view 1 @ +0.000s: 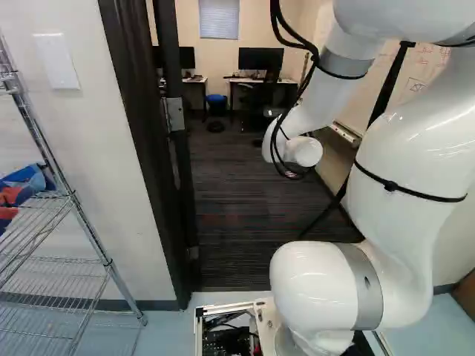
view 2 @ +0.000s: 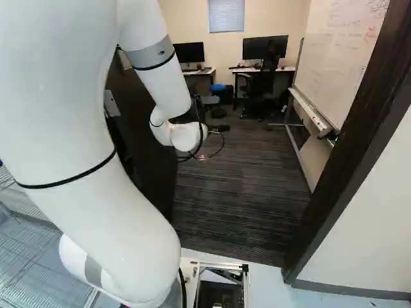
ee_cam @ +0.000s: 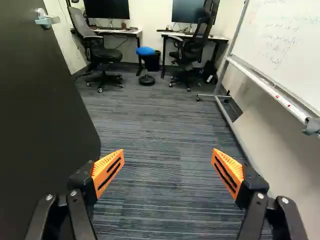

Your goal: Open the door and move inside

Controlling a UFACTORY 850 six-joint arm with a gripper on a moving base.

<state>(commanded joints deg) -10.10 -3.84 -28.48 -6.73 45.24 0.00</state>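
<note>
The dark door [ee_cam: 40,115] stands swung inward beside the gripper's one finger, its metal handle [ee_cam: 46,20] near the far edge. In the right base view the door [view 2: 149,138] is partly behind my arm; the left base view shows it nearly edge-on [view 1: 177,148]. The gripper [view 2: 219,128] shows only in small part past the wrist, inside the doorway. In the wrist view, the gripper [ee_cam: 168,172] is open wide, nothing between its orange pads, with carpet beneath. Neither finger is on the handle.
Dark door frame posts [view 1: 141,133] [view 2: 350,154] flank the base's way. A wire shelf [view 1: 70,256] stands left of the opening. Inside, a whiteboard on a stand [ee_cam: 280,45] lines the side opposite the door; desks [ee_cam: 115,32], chairs and a blue stool [ee_cam: 145,51] are at the far wall.
</note>
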